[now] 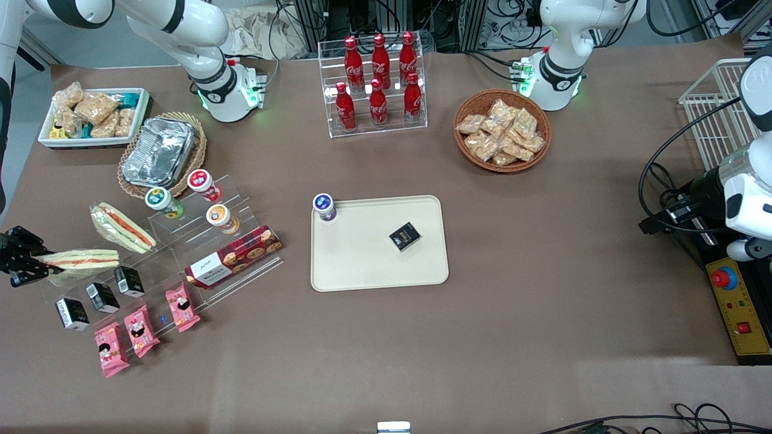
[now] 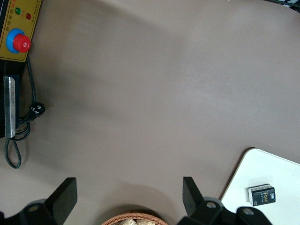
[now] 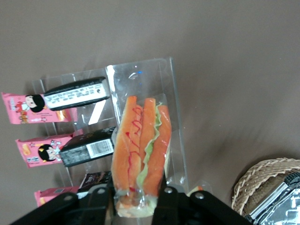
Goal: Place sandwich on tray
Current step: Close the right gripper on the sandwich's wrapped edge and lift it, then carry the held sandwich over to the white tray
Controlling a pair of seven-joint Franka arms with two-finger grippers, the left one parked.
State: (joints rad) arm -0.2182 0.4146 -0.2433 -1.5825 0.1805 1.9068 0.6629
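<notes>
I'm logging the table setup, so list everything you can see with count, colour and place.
sandwich: 1, pale bread with orange filling, held in the tool at the working arm's end, above the clear stand
second sandwich: 1, red filling, on the clear stand
tray: 1, cream, mid-table
black box: 1, on the tray
blue-lidded cup: 1, at the tray's corner
cola bottles: 6, red, in a clear rack
wicker basket: 1, brown, holding snack packs
foil pan: 1, silver, in a wicker basket
cookie box: 1, red, on the stand
pink packets: 3, nearest the camera
tool: 1, black, shut on the sandwich
</notes>
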